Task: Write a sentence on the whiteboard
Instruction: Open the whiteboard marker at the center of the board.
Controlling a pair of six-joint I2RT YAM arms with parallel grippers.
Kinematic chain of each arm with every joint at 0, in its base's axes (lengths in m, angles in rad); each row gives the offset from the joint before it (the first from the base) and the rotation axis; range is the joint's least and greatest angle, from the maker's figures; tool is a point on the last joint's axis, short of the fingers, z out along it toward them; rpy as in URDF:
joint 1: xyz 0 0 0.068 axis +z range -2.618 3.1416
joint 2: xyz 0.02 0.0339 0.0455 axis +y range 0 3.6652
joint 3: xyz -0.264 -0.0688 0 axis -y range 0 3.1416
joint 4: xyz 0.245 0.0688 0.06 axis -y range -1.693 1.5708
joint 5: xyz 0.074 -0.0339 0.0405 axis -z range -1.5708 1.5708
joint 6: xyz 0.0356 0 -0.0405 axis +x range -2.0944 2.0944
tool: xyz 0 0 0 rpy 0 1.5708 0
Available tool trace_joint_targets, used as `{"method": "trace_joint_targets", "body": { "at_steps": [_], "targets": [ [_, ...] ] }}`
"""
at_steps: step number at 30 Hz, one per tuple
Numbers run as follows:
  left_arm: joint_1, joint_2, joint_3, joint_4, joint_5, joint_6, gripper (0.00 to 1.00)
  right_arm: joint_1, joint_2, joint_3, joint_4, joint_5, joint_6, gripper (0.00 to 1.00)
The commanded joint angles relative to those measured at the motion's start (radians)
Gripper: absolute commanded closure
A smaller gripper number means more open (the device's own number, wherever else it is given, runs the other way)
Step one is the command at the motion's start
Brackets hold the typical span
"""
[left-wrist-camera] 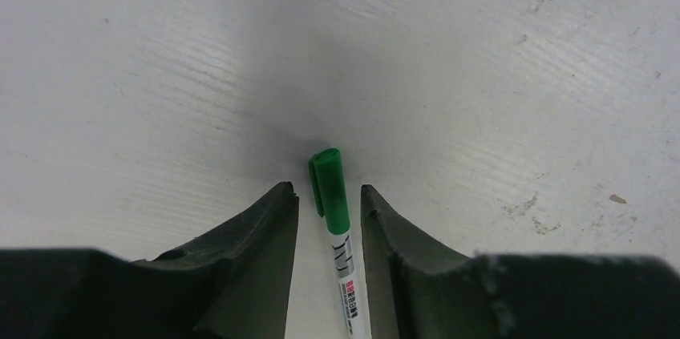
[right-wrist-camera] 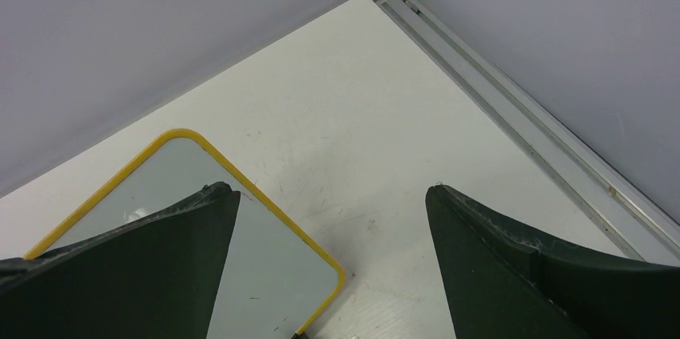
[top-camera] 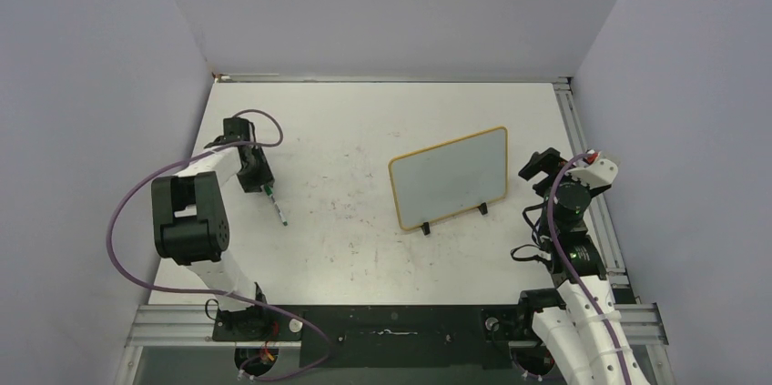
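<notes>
The whiteboard (top-camera: 451,176) stands tilted on two black feet right of the table's middle. Its face is blank; no sentence shows on it. A marker (top-camera: 275,207) with a green cap and white barrel lies flat on the table at the left. My left gripper (top-camera: 261,187) is closing and low over it. In the left wrist view the marker (left-wrist-camera: 345,251) lies between the fingers of the left gripper (left-wrist-camera: 327,187), with a gap on each side. My right gripper (top-camera: 540,167) is open and empty beside the board's right edge. In the right wrist view the board's corner (right-wrist-camera: 265,263) lies below the right gripper (right-wrist-camera: 329,188).
A metal rail (top-camera: 583,157) runs along the table's right edge, close to the right arm. Grey walls close in the back and both sides. The left arm's purple cable (top-camera: 123,212) loops out at the left.
</notes>
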Motion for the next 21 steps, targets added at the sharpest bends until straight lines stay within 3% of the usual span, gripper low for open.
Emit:
{"method": "trace_joint_targets", "body": {
  "at_steps": [1,10,11,15,21],
  "targets": [
    [-0.011,0.045,0.055,-0.036,-0.018,0.017,0.72,0.006,0.000,0.032,0.009,0.007,0.000,0.10],
    [-0.027,0.102,0.090,-0.097,-0.090,0.040,0.74,0.006,-0.007,0.033,0.005,0.010,0.002,0.10],
    [-0.027,0.107,0.092,-0.101,-0.094,0.043,0.76,0.005,-0.009,0.034,0.004,0.010,0.002,0.10],
    [-0.023,0.123,0.089,-0.110,-0.074,0.043,0.98,0.006,-0.014,0.036,0.004,0.005,-0.002,0.10],
    [-0.021,0.030,0.037,-0.069,0.088,-0.013,1.00,0.008,-0.017,0.054,0.042,-0.178,-0.052,0.10]
  ]
}}
